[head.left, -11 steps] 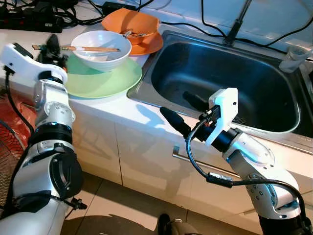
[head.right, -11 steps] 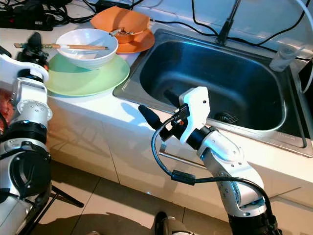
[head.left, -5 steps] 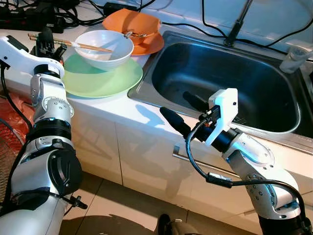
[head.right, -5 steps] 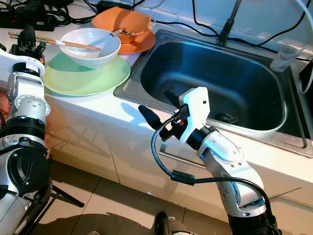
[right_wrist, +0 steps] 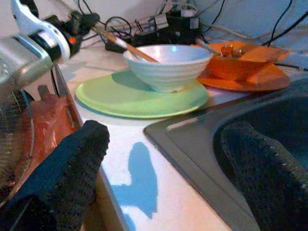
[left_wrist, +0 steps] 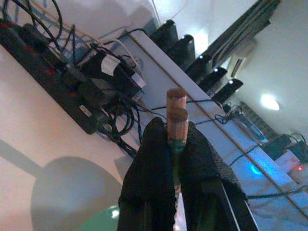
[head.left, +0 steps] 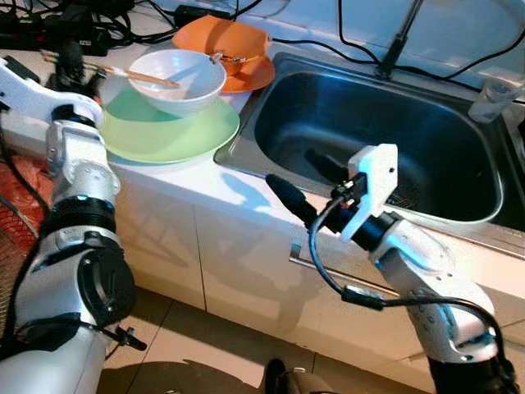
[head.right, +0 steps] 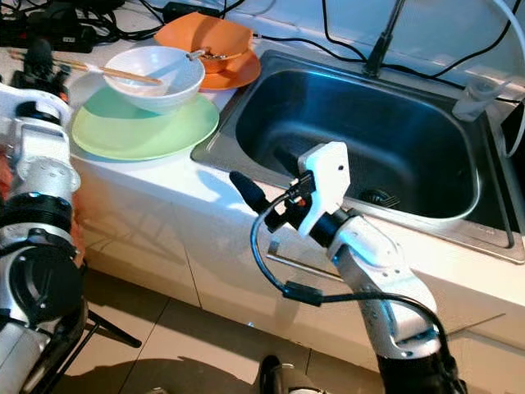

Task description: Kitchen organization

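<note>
From the robot's head camera, the left claw [head.left: 72, 67] sits at the far left of the white bench [head.left: 205, 176], its black fingers pinched on the ends of a pair of long wooden chopsticks [head.left: 131, 74] whose tips reach into a white ceramic bowl [head.left: 179, 80]. The bowl stands on a pale green round plate [head.left: 168, 131], and just behind it an orange bowl [head.left: 220, 37] rests on an orange plate [head.left: 250, 75] (some small object lies inside, too small to identify). To the right lies the stainless steel sink basin [head.left: 385, 131], with a clear plastic cup [head.left: 492, 97] at its far right corner. The right claw [head.left: 297, 182] hangs over the sink's near rim, its two fingers spread wide and holding nothing. In the left wrist view, the fingers [left_wrist: 151, 178] clamp the two round chopstick ends, with a black power strip [left_wrist: 57, 91] and tangled cables behind. In the right wrist view, the wide-apart black fingers [right_wrist: 72, 163] frame the green plate, white bowl and orange dishes.
</note>
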Robot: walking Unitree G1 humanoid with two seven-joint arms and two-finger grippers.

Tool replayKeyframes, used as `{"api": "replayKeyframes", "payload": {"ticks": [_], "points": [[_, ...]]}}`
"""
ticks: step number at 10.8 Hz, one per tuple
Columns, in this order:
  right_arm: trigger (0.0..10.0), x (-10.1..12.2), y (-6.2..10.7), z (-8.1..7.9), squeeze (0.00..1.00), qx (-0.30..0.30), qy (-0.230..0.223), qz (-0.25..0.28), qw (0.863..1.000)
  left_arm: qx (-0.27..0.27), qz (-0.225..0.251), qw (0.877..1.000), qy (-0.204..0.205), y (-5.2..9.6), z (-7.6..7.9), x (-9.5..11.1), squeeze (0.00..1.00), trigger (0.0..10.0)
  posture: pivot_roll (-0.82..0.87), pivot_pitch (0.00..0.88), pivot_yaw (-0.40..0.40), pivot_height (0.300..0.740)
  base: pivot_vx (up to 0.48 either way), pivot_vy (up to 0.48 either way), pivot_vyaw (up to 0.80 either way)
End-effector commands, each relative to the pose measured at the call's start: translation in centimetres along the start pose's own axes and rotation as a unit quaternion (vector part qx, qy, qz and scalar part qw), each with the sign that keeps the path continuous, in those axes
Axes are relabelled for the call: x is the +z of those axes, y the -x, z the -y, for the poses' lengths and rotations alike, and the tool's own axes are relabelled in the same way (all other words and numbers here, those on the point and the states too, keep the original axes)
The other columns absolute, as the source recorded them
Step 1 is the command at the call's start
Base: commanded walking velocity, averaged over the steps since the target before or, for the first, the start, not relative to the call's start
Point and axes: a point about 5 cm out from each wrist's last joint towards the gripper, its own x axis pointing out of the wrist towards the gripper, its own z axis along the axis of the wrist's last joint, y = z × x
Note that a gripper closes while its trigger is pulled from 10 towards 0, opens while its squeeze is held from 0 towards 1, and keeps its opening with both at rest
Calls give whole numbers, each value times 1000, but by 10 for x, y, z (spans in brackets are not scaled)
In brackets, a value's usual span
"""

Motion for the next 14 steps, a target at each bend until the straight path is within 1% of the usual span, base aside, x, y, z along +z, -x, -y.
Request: {"api": "replayKeyframes", "payload": {"ticks": [1,2,3,4,5,6,7,8,9,10,11,12,13,14], "points": [[10000,2,-2,2,0,-6,11,6,1000,-6,14,1000,14,-6,9,10,0,0,-113,113,-69,740,0,0,0],[10000,2,-4,3,0,-14,6,13,1000,-16,21,999,27,-9,16,15,0,0,-95,104,-64,740,0,0,0],[10000,1,-5,4,0,-18,3,17,1000,-26,24,999,30,-10,22,17,0,0,-88,100,-61,740,0,0,0],[10000,0,-7,5,0,-21,2,21,1000,-39,25,999,24,-11,28,18,0,0,-74,94,-54,740,0,0,0],[10000,0,-11,5,0,-22,0,28,999,-43,17,999,26,-10,32,15,0,0,-62,89,-46,740,0,0,0],[10000,0,-13,5,0,-24,-1,33,999,-48,9,998,41,-10,37,12,0,0,-58,88,-43,740,0,0,0],[10000,1,-16,6,0,-36,-16,47,998,-58,-12,995,80,-6,50,1,0,0,-53,88,-40,740,0,0,0],[10000,2,-20,10,0,-63,-59,68,994,-71,-43,989,125,1,62,-16,0,0,-49,87,-44,740,0,0,0],[10000,1,-23,18,0,-105,-121,87,983,-100,-89,971,196,11,78,-35,0,0,-46,86,-47,740,0,0,0],[10000,-5,-25,28,0,-143,-184,97,968,-118,-117,957,237,19,89,-47,0,0,-42,82,-52,740,0,0,0],[10000,-11,-26,32,0,-160,-216,98,958,-125,-138,947,262,26,96,-56,0,0,-39,82,-52,740,0,0,0],[10000,-17,-28,34,0,-167,-234,97,953,-129,-164,937,281,36,102,-66,0,0,-36,80,-52,740,0,0,0],[10000,-20,-31,37,0,-178,-264,103,942,-130,-194,927,294,51,107,-77,0,0,-33,81,-50,740,0,0,0],[10000,-21,-32,40,0,-186,-284,109,934,-138,-217,917,306,60,110,-84,0,0,-27,83,-50,740,0,0,0]]}}
